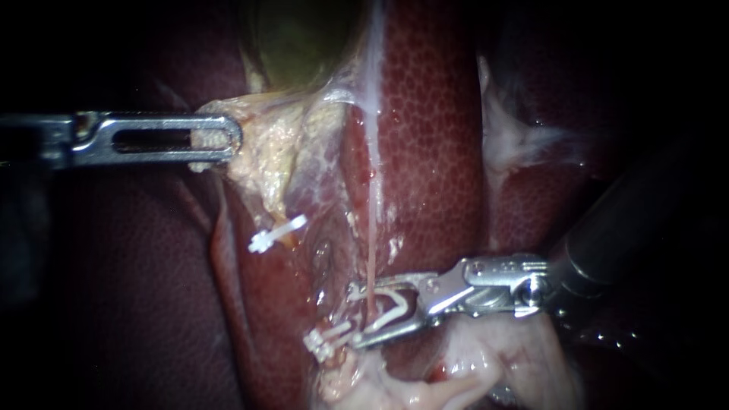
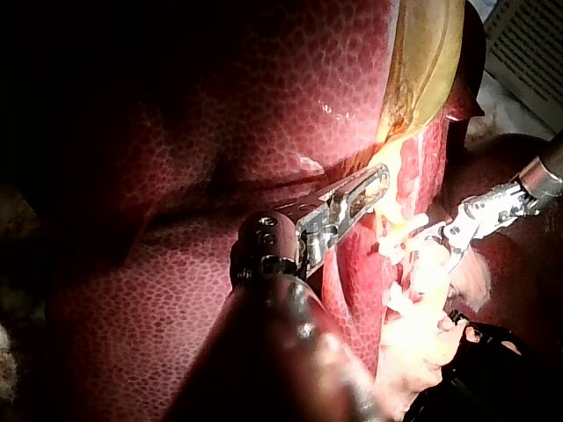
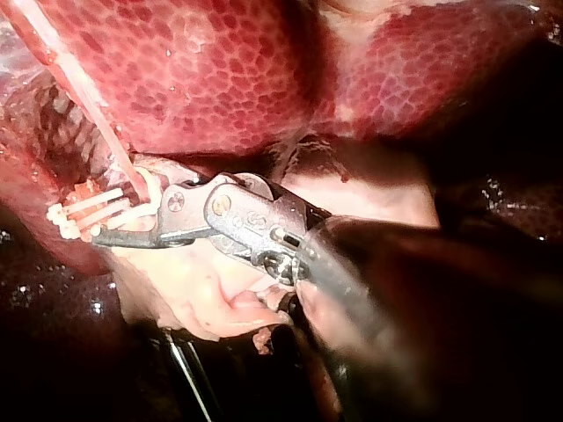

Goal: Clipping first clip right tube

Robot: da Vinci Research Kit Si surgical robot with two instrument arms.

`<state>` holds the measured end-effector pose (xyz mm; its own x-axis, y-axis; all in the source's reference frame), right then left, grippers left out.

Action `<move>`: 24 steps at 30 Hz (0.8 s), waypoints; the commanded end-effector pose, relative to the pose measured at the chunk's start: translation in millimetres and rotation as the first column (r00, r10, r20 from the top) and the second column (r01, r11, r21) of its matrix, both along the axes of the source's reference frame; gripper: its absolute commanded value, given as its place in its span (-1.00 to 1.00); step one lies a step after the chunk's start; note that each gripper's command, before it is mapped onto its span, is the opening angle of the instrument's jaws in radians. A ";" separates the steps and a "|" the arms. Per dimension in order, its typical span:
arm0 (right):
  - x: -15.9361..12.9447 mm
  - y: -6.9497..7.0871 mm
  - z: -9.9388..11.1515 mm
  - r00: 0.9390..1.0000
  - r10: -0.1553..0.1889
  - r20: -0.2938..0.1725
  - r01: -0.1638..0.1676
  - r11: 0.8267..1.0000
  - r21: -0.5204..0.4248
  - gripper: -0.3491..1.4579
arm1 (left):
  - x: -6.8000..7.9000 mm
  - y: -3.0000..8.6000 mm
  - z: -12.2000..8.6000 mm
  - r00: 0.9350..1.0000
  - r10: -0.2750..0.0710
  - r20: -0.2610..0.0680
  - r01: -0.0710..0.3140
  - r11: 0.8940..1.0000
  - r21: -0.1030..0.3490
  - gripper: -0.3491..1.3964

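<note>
Metal gleams nearest us on the right instrument (image 1: 355, 317), whose tool is clamped on a white V-shaped clip (image 1: 391, 307). Its jaws are held wide, and the clip's arms stand either side of the right tube (image 1: 371, 250). That tube is a thin, pale pink strand, taut and straight, running down the wet, pebbled liver (image 1: 433, 137); its lower end is lost behind the clip. Just beyond the jaw tips lie two more clips (image 1: 326, 342), side by side; what they grip I can't make out. The dark shaft is cut off at the edge. Further back a fourth clip (image 1: 277, 234) sits on stringy tissue. Beyond, the left instrument (image 1: 228, 140), slotted and flat, has its tool closed on pale yellowish tissue (image 1: 266, 152) under the greenish gallbladder (image 1: 304, 38).
</note>
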<state>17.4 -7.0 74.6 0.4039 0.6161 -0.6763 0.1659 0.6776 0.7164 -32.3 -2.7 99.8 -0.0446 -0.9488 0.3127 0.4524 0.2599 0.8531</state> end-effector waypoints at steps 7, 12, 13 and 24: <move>-0.1 0.5 0.2 0.999 -0.035 -0.007 0.035 0.998 0.058 -0.44 | 0.0 0.0 0.0 1.000 0.000 0.000 0.000 1.000 0.000 -1.00; -0.1 0.7 0.3 0.999 -0.046 -0.001 0.046 0.994 0.102 -0.93 | 0.0 0.0 0.0 1.000 0.000 0.000 0.000 1.000 0.000 -1.00; 0.0 0.8 0.3 0.999 -0.047 0.001 0.046 0.993 0.108 -0.98 | 0.0 0.0 0.0 1.000 0.000 0.000 0.000 1.000 0.000 -1.00; 0.0 1.5 0.2 0.999 -0.039 0.010 0.037 0.990 0.138 -1.00 | 0.0 0.0 0.0 1.000 0.000 0.000 0.000 1.000 0.000 -1.00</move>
